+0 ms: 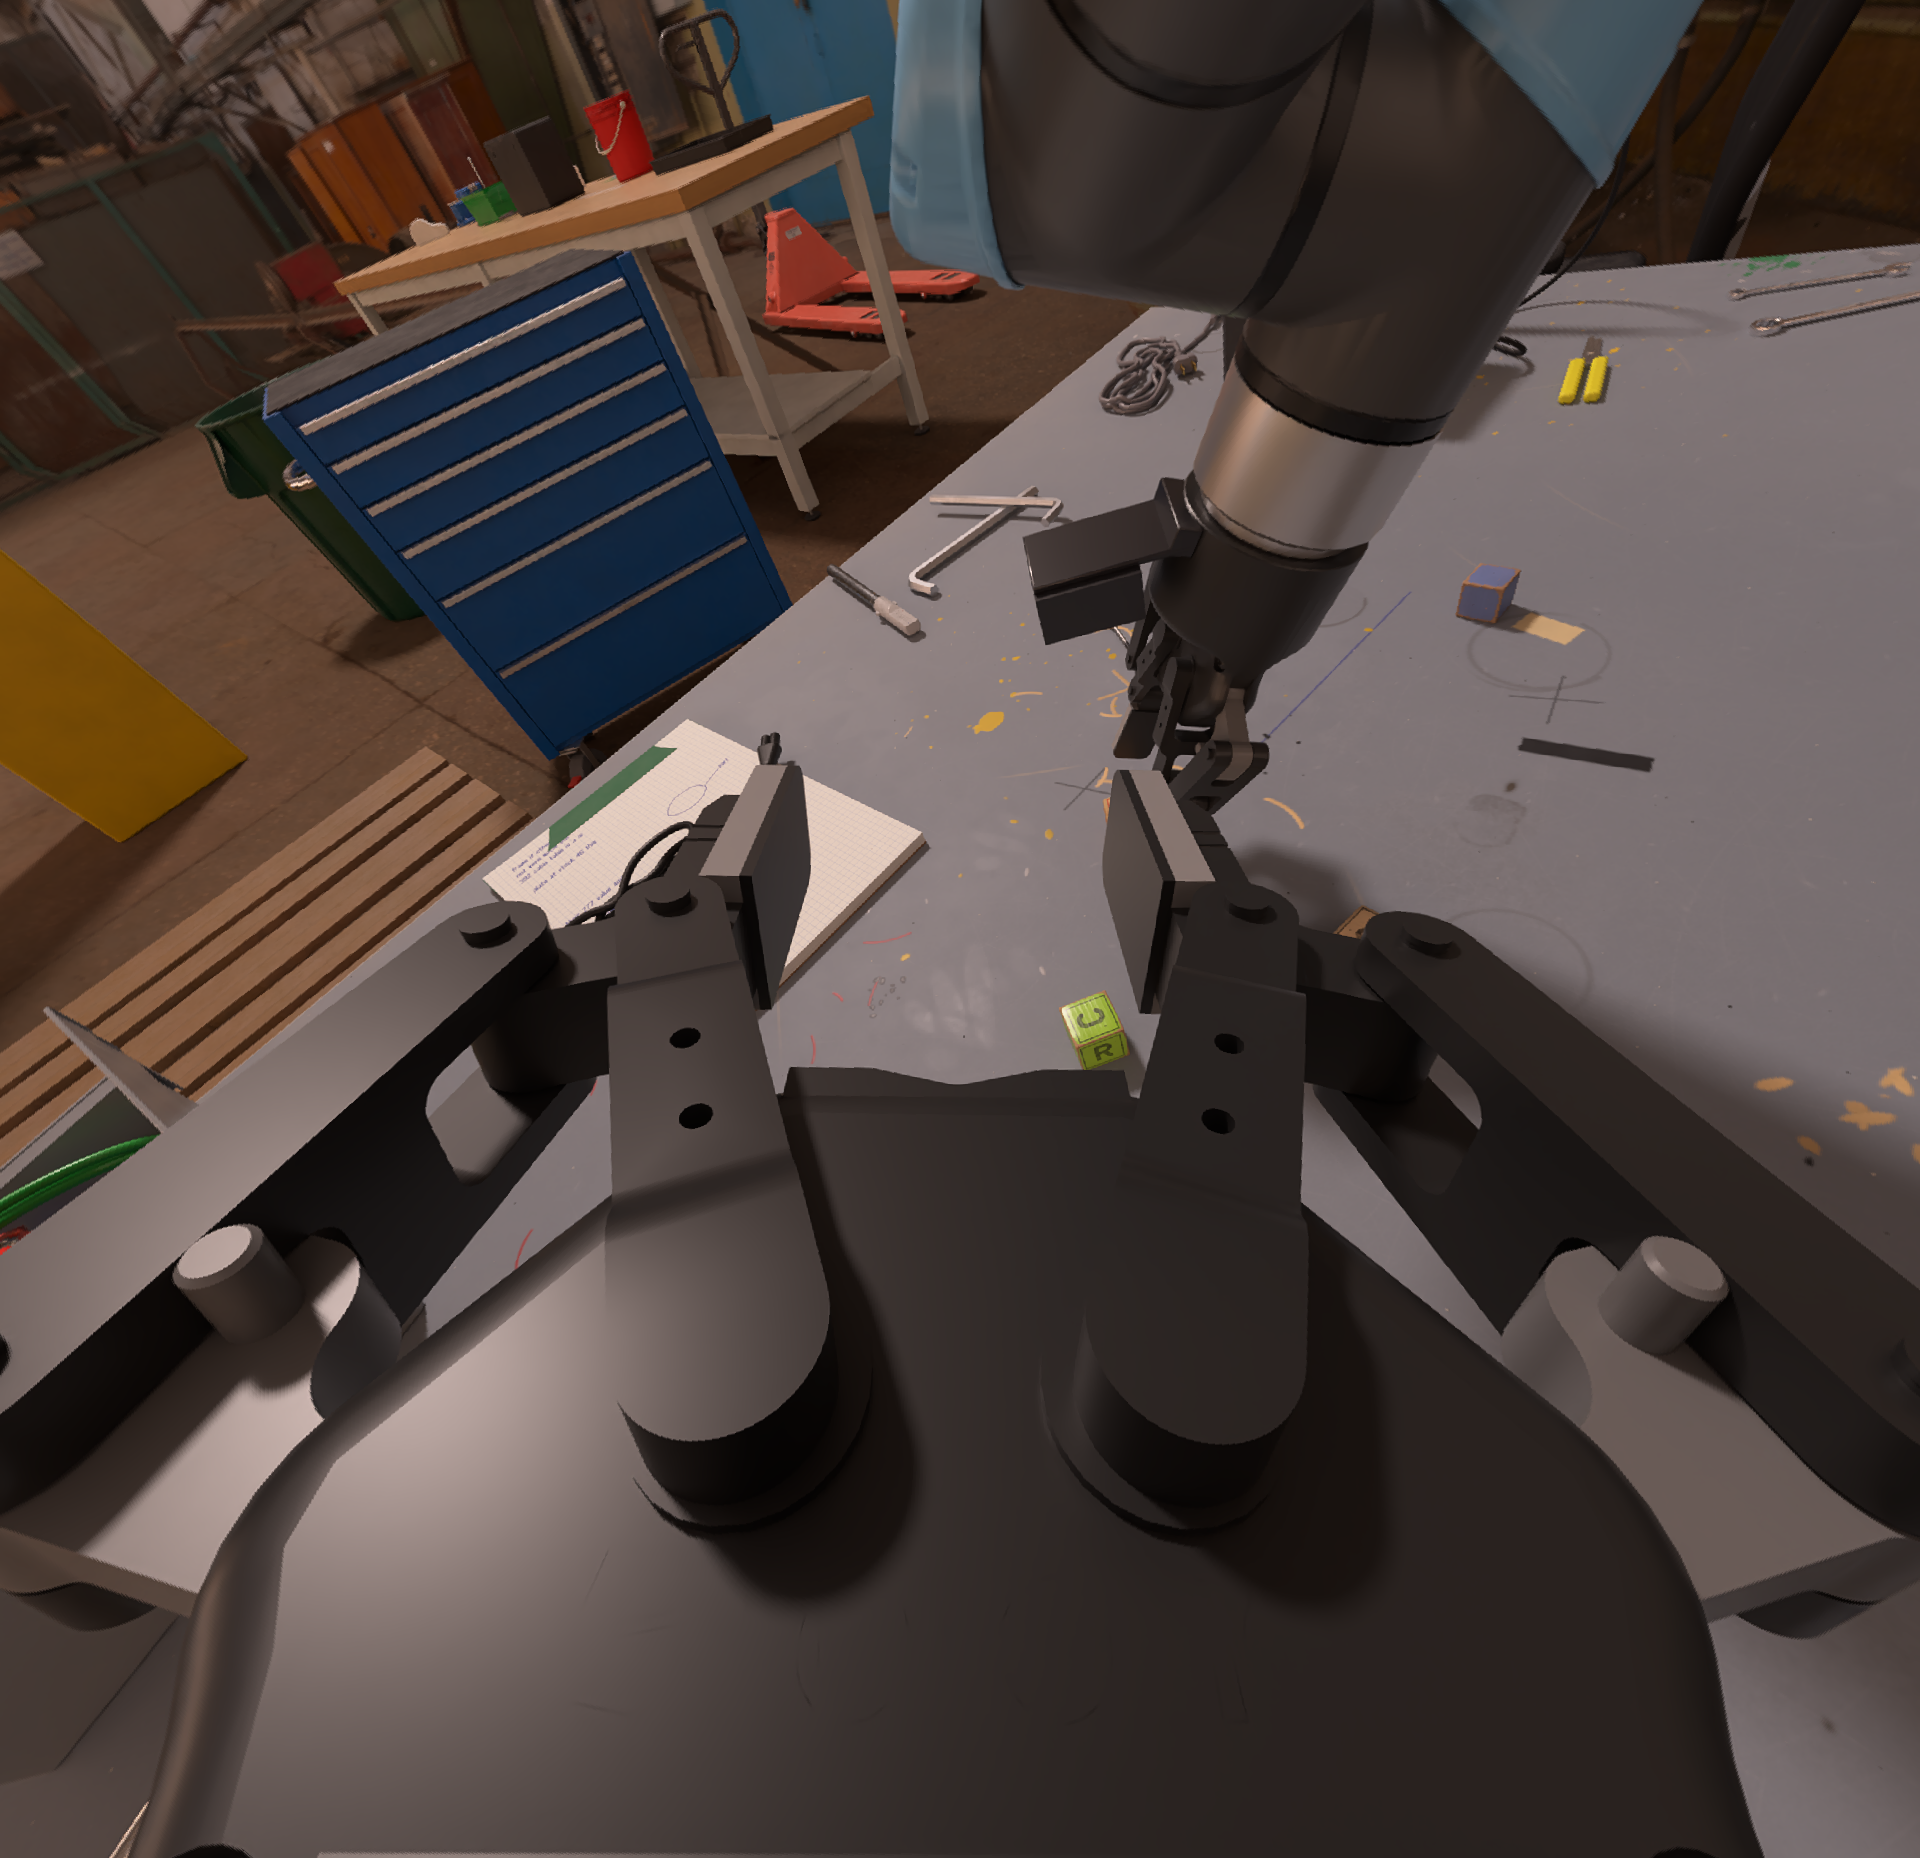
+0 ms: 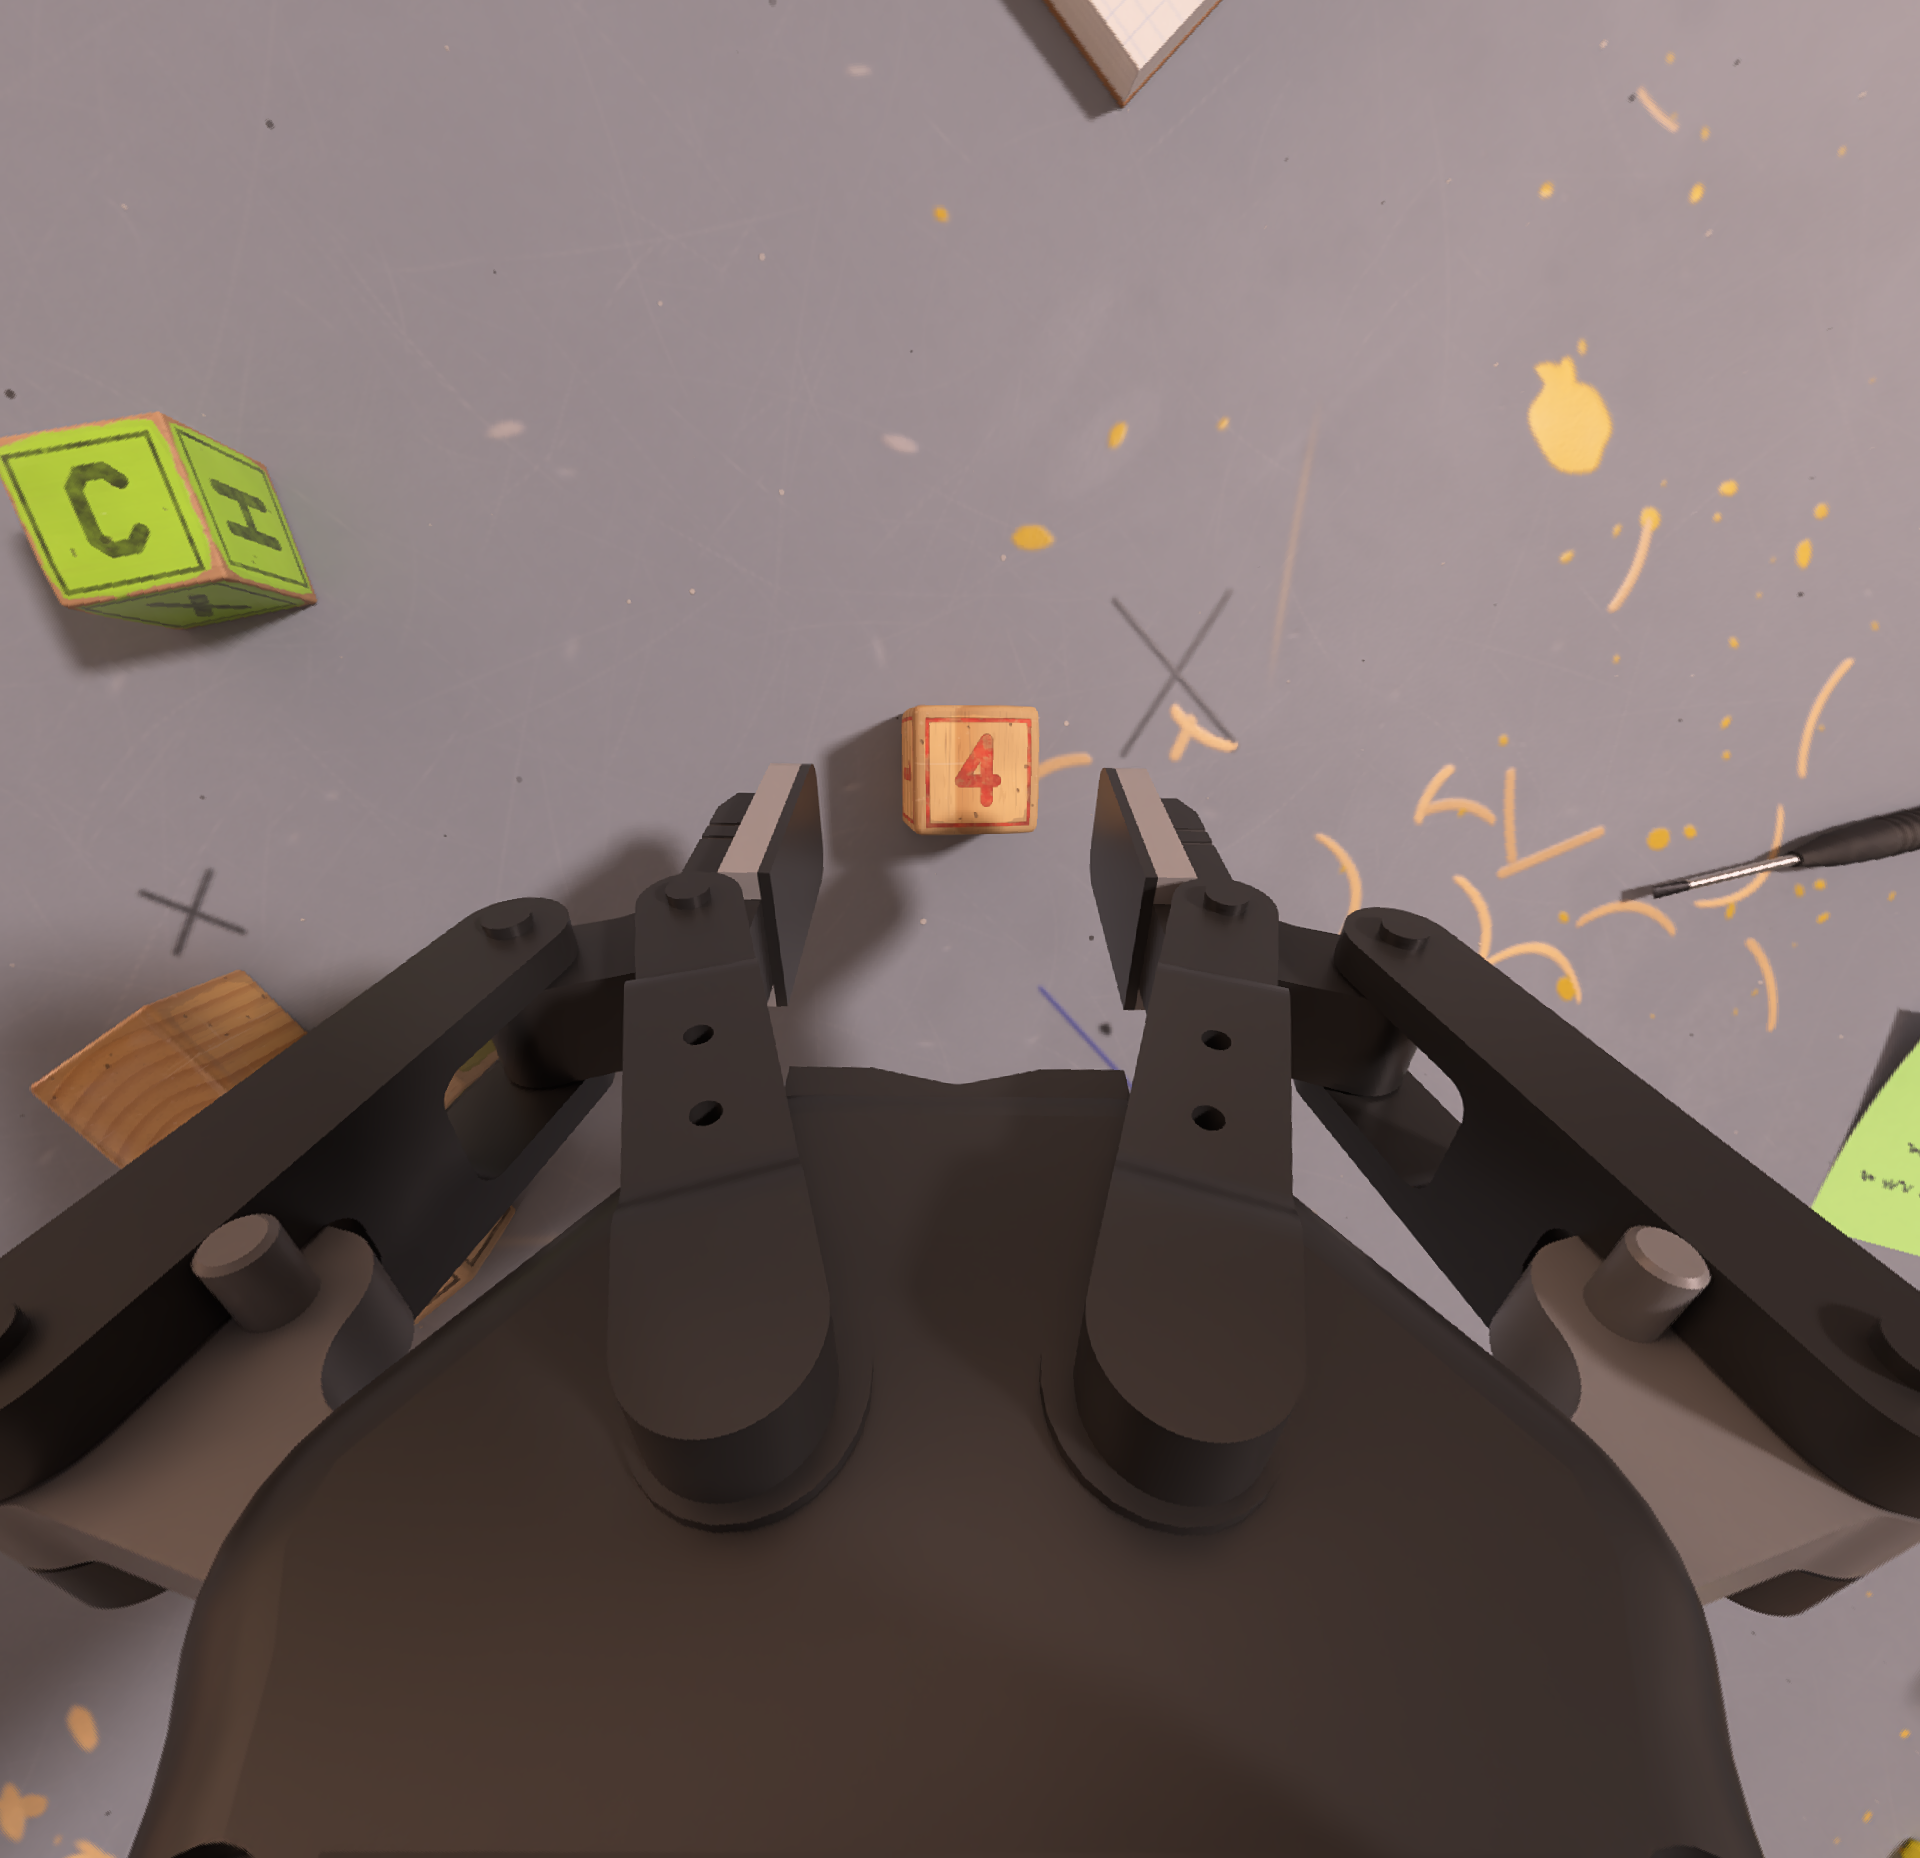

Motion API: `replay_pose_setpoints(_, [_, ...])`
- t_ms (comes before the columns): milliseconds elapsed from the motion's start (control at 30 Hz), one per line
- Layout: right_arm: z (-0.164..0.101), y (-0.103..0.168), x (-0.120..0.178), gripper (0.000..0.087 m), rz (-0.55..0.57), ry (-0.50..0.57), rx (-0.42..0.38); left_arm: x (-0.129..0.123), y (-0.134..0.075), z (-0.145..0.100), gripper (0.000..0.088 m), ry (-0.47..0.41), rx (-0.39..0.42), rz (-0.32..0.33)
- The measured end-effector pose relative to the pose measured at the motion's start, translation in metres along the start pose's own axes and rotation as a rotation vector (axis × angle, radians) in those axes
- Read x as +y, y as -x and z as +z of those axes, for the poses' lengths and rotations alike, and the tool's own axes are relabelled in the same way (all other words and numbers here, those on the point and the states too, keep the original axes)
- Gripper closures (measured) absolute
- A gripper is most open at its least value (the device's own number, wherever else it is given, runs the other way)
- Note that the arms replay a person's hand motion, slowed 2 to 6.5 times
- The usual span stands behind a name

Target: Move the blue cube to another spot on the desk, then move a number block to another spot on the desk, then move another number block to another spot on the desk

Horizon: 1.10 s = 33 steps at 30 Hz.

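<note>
In the right wrist view my right gripper (image 2: 956, 785) is open and points straight down at the grey desk. A small wooden number block with a red figure (image 2: 969, 769) lies on the desk between its fingertips, apart from both pads. In the left wrist view my left gripper (image 1: 956, 832) is open and empty above the desk. The blue cube (image 1: 1488, 593) sits far off at the right of that view. The right arm and its gripper (image 1: 1195, 754) reach down to the desk just beyond my left fingers.
A green letter block (image 2: 156, 520) lies to the left, also in the left wrist view (image 1: 1093, 1029). A plain wooden block (image 2: 166, 1065) sits at lower left. A notepad (image 1: 717, 852), a pen (image 2: 1787, 852), a green note (image 2: 1881, 1164), hex keys (image 1: 977, 530) and yellow pliers (image 1: 1582, 374) lie around.
</note>
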State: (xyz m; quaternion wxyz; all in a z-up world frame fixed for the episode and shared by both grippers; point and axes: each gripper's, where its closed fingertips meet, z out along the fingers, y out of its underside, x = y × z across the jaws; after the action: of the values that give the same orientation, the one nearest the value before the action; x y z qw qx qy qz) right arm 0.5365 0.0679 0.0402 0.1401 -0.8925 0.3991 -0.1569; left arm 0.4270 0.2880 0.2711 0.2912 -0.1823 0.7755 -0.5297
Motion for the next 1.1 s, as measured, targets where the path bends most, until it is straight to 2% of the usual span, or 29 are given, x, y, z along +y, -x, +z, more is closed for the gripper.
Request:
replay_pose_setpoints(300, [0.013, 0.000, 0.005, 0.0406, 0.007, 0.042, -0.039, 0.000, -0.001, 0.001, 0.0362, 0.003, 0.006, 0.005])
replay_pose_setpoints(800, [0.025, -0.002, 0.006, 0.0411, 0.011, 0.077, -0.061, 0.002, -0.003, 0.003, 0.0362, 0.013, 0.018, 0.007])
replay_pose_setpoints(1100, [0.029, -0.002, 0.004, 0.0455, 0.014, 0.071, -0.068, 0.003, -0.003, 0.005, 0.0361, 0.018, 0.020, 0.007])
